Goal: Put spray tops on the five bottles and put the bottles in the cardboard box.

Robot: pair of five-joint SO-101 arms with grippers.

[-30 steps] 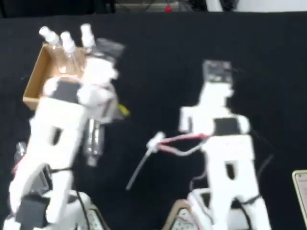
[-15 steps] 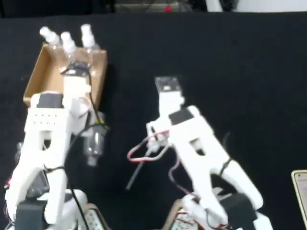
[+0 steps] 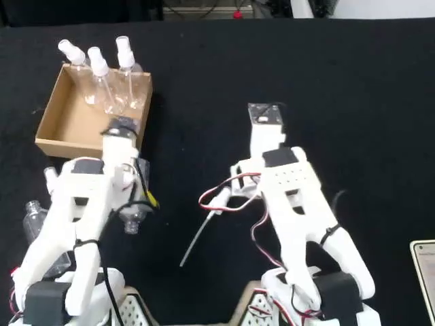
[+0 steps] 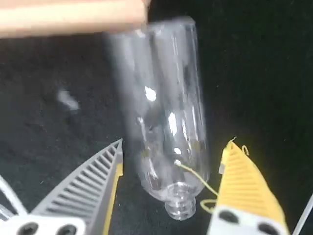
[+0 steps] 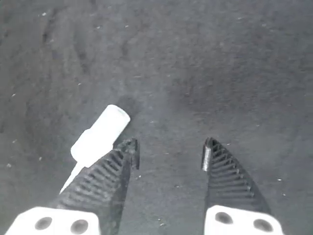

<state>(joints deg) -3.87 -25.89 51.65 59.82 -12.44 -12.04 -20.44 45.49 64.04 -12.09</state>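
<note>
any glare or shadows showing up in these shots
Left wrist view: bright white glints run down the uncapped clear bottle. Right wrist view: a soft dark shadow lies on the black cloth just past the cap end of the spray top. High view: faint sheen on the three capped bottles in the cardboard box.

**op1:** From overhead, my left arm (image 3: 75, 210) covers most of the capless bottle (image 3: 131, 219), just the neck end pokes out.

**op2:** Yep. On the left wrist cam its far end is smeared, and the cardboard box (image 4: 73, 17) is a blurry strip cut off by the edge.

**op1:** The spray top (image 5: 99, 133) tube ducks behind a right gripper (image 5: 169, 147) finger.
</note>
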